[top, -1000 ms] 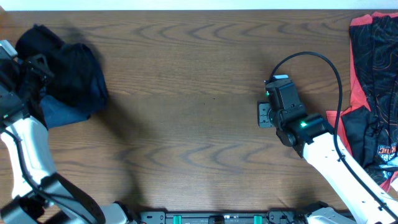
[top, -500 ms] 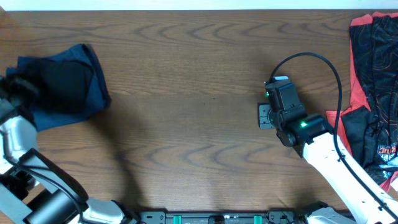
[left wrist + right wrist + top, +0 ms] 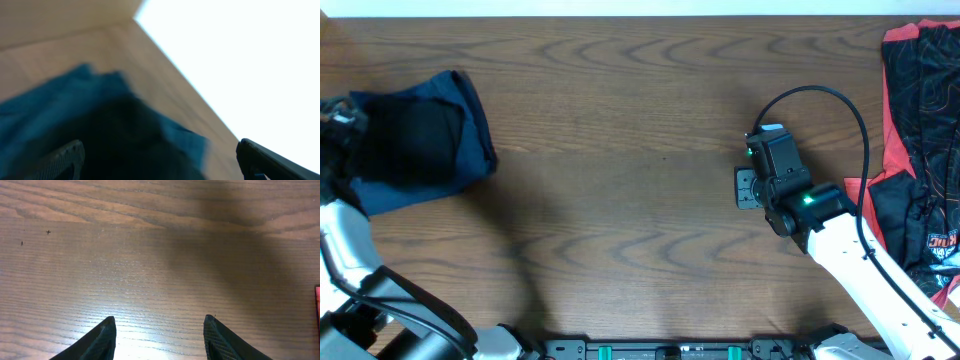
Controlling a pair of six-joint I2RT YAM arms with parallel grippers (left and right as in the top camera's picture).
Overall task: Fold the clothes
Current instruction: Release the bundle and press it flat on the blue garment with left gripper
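Observation:
A dark blue garment (image 3: 420, 140) lies folded in a compact bundle at the table's far left. My left gripper (image 3: 340, 118) hovers at its left edge, partly cut off by the picture's border. In the left wrist view the blue garment (image 3: 100, 125) fills the space below the left gripper (image 3: 160, 162), whose jaws stand wide open with nothing gripped. A red and black garment (image 3: 920, 130) lies crumpled at the far right. My right gripper (image 3: 748, 186) sits mid-right over bare wood; in its wrist view the right gripper (image 3: 160, 332) is open and empty.
The brown wooden table (image 3: 620, 150) stretches between the two garments. A black cable (image 3: 840, 100) loops above the right arm. The table's far edge meets a white wall along the top of the overhead view.
My left gripper has opened and let go of the blue garment, which has dropped into a flatter folded bundle. The left arm has pulled back to the left. The right arm has not moved.

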